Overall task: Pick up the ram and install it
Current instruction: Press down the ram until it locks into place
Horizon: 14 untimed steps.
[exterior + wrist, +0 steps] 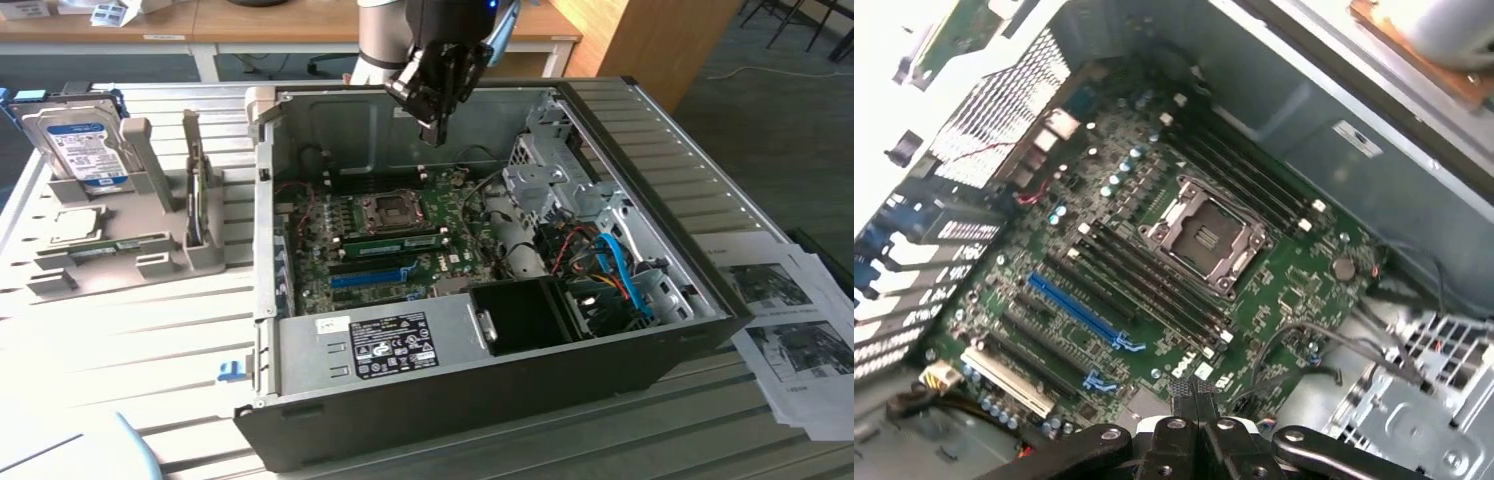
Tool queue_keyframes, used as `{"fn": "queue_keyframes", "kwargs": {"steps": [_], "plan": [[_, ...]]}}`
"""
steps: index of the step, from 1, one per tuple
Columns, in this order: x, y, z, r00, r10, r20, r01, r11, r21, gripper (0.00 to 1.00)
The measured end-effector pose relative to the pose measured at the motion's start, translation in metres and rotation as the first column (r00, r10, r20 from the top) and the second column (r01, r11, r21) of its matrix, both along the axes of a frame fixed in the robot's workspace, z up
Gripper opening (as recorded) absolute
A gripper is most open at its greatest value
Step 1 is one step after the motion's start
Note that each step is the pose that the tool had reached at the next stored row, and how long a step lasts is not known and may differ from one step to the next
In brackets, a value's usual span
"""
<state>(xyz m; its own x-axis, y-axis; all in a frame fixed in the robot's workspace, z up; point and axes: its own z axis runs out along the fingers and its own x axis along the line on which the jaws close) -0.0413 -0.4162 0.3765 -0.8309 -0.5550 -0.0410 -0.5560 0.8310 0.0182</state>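
Clenched end effector (pixel 433 135) hangs over mobo w/ ram (pixel 395 241) seated in slot below, apart.

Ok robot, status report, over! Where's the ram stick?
Gripper shut, hovering over the open case, holding nothing visible. Green ram sits in a slot beside the processor socket. Cables off to the side.

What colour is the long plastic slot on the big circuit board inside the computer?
Bright blue: the long plastic slot shows best in the wrist view.
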Motion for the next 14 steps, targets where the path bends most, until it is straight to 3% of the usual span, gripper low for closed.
{"fn": "queue_keyframes", "kwargs": {"steps": [4,7,10,14], "plan": [[0.0,0.0,-0.0002,0.9975,-0.071,0.0,0.071,0.9975,0.0,0.1],[0.0,0.0,-0.0003,0.9919,-0.127,0.0001,0.127,0.9919,-0.0001,0.1],[0.0,0.0,-0.0004,0.9837,-0.18,0.0001,0.18,0.9837,0.0,0.1],[0.0,0.0,-0.0005,0.9679,-0.251,0.0001,0.251,0.9679,0.0,0.1]]}}
